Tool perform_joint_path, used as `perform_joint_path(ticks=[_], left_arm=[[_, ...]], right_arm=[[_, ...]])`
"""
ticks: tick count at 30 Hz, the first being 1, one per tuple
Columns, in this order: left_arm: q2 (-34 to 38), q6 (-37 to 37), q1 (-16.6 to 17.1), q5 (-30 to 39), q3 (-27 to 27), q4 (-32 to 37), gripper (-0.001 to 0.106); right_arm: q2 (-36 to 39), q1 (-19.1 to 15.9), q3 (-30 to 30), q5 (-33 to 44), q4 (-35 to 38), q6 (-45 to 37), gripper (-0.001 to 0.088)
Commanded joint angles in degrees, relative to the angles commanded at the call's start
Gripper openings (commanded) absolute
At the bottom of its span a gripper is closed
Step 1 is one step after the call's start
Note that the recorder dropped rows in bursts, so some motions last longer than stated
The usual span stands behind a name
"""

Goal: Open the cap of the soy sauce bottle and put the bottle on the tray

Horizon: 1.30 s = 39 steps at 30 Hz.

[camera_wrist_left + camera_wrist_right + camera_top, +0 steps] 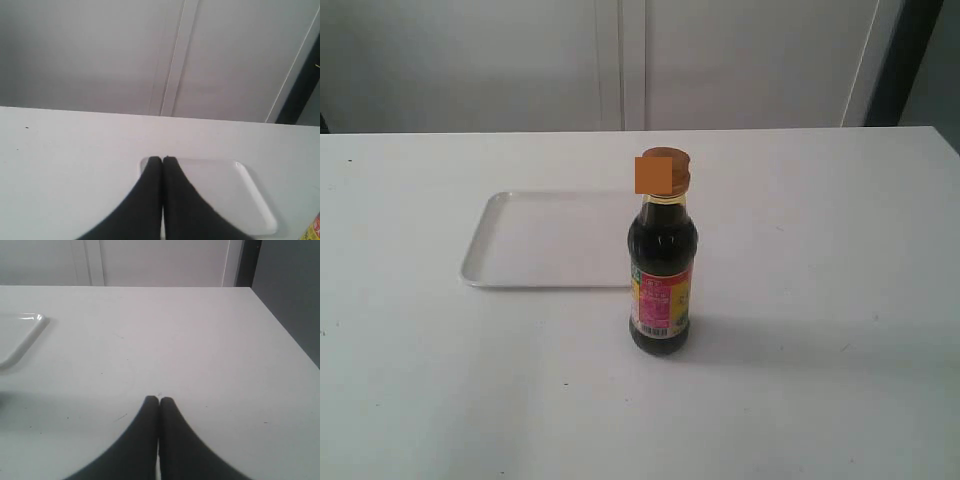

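Note:
The soy sauce bottle [663, 270] stands upright on the white table, dark liquid inside, its pink-yellow-green label facing the exterior camera. Its orange-gold cap [665, 173] sits on the neck, lid down as far as I can tell. Just behind and to the left of the bottle lies the white tray [540, 240], with nothing on it. Neither arm shows in the exterior view. My left gripper [162, 159] is shut, its black tips seen against the tray's far edge; a sliver of the bottle's label [315, 231] shows at the frame edge. Over bare table, my right gripper [159, 399] is shut, the tray's corner [22, 337] off to one side.
The white table [840, 250] runs back to a pale wall with cabinet doors [620, 60]. A dark vertical strip [910, 60] stands at the back right. In the right wrist view the table's side edge [285, 325] drops off beside a grey floor.

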Motion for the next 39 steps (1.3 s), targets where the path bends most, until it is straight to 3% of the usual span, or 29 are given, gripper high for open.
perform_joint_path(ticks=[6,9,16,21,25,30,32,39], left_arm=[[9.53,-2.36,-9.18,-8.70,-3.28,2.31,0.000],[14.55,-6.02,-14.06,-18.41,-3.28,10.78,0.000],[25.75,-29.59,-15.33,-41.09,-3.28,32.89,0.000],[30.36,-31.72,-15.33,-49.25,-3.28,38.41,0.003],[33.25,-31.72,-15.33,-56.64,-3.28,39.45,0.026],[36.39,-31.51,-15.33,-58.71,-3.40,39.45,0.089],[37.56,-32.20,-15.33,-58.49,-3.40,39.45,0.105],[40.88,-33.93,-15.33,-64.51,-3.48,41.31,0.105]], right_arm=[[0.00,0.00,0.00,-0.86,-0.39,0.00,0.0000],[0.00,0.00,0.00,-2.86,-0.39,0.00,0.0000],[0.00,0.00,0.00,-3.41,-0.39,0.00,0.0000],[0.00,0.00,0.00,-4.55,-0.39,0.00,0.0000],[0.00,0.00,0.00,-4.88,-0.39,0.00,0.0000],[0.00,0.00,0.00,-4.88,-0.39,0.00,0.0000],[0.00,0.00,0.00,-5.06,-0.39,0.00,0.0000],[0.00,0.00,0.00,-5.26,-0.39,0.00,0.0000]])
